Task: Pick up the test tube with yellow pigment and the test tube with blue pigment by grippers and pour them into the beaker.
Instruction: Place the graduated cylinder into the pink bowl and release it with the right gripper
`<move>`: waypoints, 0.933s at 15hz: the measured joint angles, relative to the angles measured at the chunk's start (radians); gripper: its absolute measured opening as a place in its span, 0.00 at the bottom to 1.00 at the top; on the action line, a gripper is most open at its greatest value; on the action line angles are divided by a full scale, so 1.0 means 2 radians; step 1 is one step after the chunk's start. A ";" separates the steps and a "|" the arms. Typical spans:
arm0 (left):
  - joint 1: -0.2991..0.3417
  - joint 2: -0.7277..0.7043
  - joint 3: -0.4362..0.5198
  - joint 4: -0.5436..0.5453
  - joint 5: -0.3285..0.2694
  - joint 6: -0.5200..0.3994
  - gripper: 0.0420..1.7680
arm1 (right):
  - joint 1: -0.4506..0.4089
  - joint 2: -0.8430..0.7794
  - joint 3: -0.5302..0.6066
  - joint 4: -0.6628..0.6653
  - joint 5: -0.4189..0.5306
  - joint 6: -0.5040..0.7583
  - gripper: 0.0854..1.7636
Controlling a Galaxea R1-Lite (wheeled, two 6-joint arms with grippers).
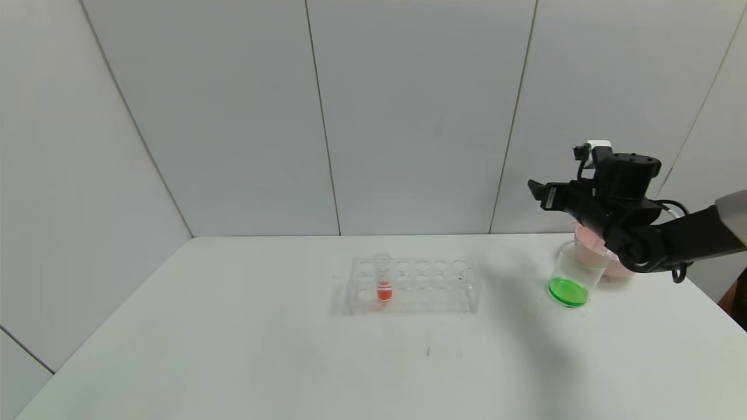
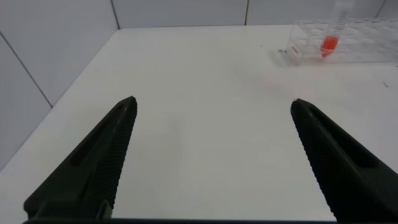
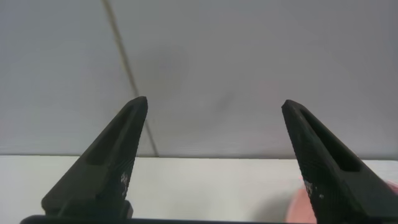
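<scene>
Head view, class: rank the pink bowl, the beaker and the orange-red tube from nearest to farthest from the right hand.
1. Pink bowl: directly beneath the raised right hand, partly hidden by the arm.
2. Beaker: just in front of the bowl, holding green liquid.
3. Orange-red tube: standing in the rack at the table's centre.

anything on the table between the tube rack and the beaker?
Nothing: in the head view the stretch of table between the tube rack and the beaker is bare, crossed only by a faint shadow.
</scene>
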 joint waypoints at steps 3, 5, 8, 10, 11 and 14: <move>0.000 0.000 0.000 0.000 0.000 0.000 1.00 | 0.035 -0.040 0.029 -0.003 -0.004 0.000 0.91; 0.000 0.000 0.000 0.000 0.000 0.000 1.00 | 0.041 -0.081 0.065 -0.007 0.001 0.000 0.92; 0.000 0.000 0.000 0.000 0.000 0.000 1.00 | 0.044 -0.163 0.133 -0.009 0.014 0.000 0.94; 0.000 0.000 0.000 0.000 0.000 0.000 1.00 | 0.044 -0.226 0.179 -0.010 0.021 0.000 0.94; 0.000 0.000 0.000 0.000 0.000 0.000 1.00 | 0.044 -0.261 0.203 -0.010 0.023 0.000 0.95; 0.000 0.000 0.000 0.000 0.000 0.000 1.00 | 0.044 -0.361 0.269 -0.009 0.028 0.000 0.95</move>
